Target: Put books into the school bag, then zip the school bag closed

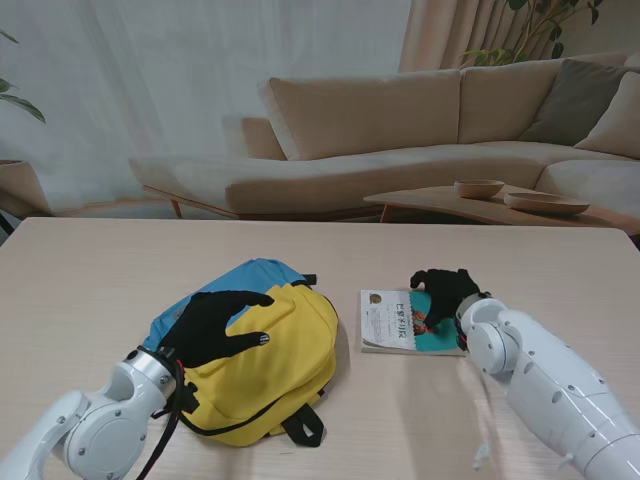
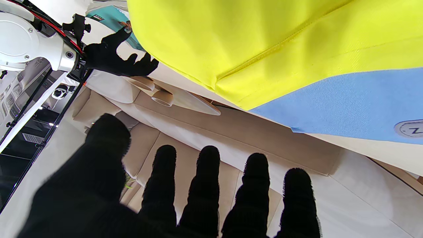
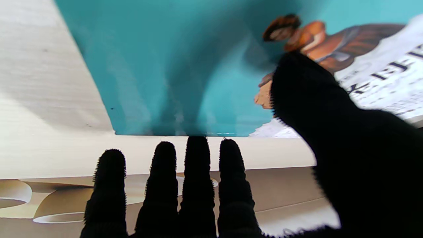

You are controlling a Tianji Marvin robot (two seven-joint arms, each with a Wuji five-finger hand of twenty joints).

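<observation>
Teal book (image 1: 411,322) under the right hand (image 1: 445,293), fingers spread, nothing gripped yet.
Curl over the far edge; left hand (image 1: 215,327) hovers, unclenched, above the bag (image 1: 290,345).

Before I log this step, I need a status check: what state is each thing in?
school bag: lying flat on the table, not visibly open
book: closed, flat on the table, outside the bag
left hand: open, fingers spread over the bag
right hand: open, over the book's far edge

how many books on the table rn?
1. The book lies flat on the table, right of the school bag, with the right hand over its far right part. Any already inside the bag would be hidden.
</observation>
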